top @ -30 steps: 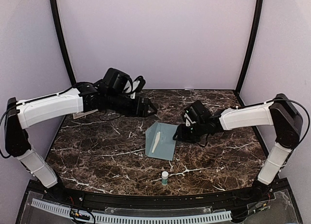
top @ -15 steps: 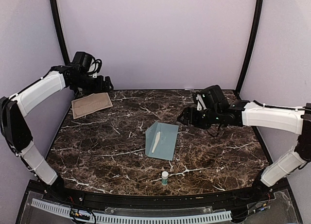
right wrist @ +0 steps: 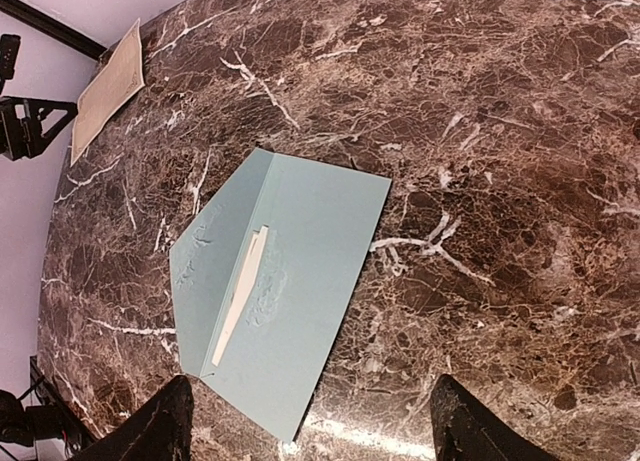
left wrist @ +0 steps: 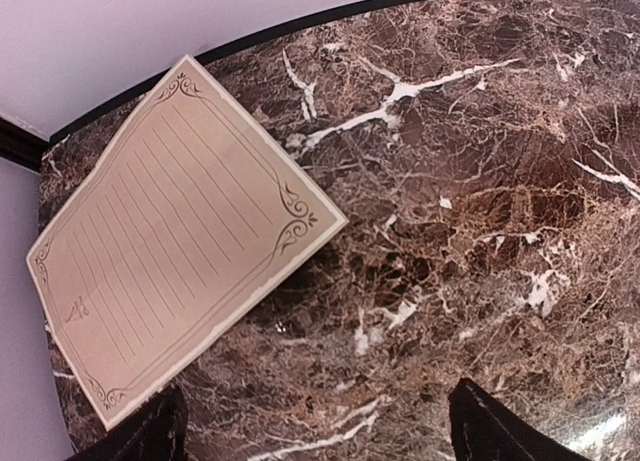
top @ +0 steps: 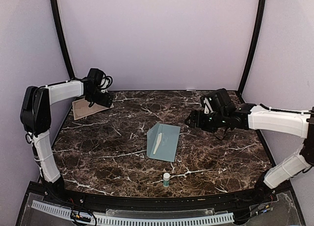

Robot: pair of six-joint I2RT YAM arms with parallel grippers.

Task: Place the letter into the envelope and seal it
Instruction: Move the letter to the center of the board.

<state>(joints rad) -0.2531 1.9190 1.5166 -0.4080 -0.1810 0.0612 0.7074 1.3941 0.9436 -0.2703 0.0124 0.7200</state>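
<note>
The pale teal envelope (top: 163, 141) lies flat mid-table with its pointed flap open toward the left; a thin white strip (right wrist: 240, 296) shows along its fold. The letter (left wrist: 170, 241), a tan lined sheet with a decorative border, lies flat at the back left corner (top: 81, 110). My left gripper (top: 104, 99) hovers over the sheet's right edge, open and holding nothing (left wrist: 320, 441). My right gripper (top: 189, 121) hangs just right of the envelope, open and empty (right wrist: 310, 436); the envelope (right wrist: 300, 281) sits ahead of its jaws.
A small white glue stick (top: 167, 179) stands upright near the front edge, below the envelope. The dark marble table (top: 221, 157) is bounded by pale walls and black corner posts at the back.
My left arm swung from the table's middle to the back left corner over the tan sheet. My right arm drew back to the right of the envelope and its jaws opened wider.
</note>
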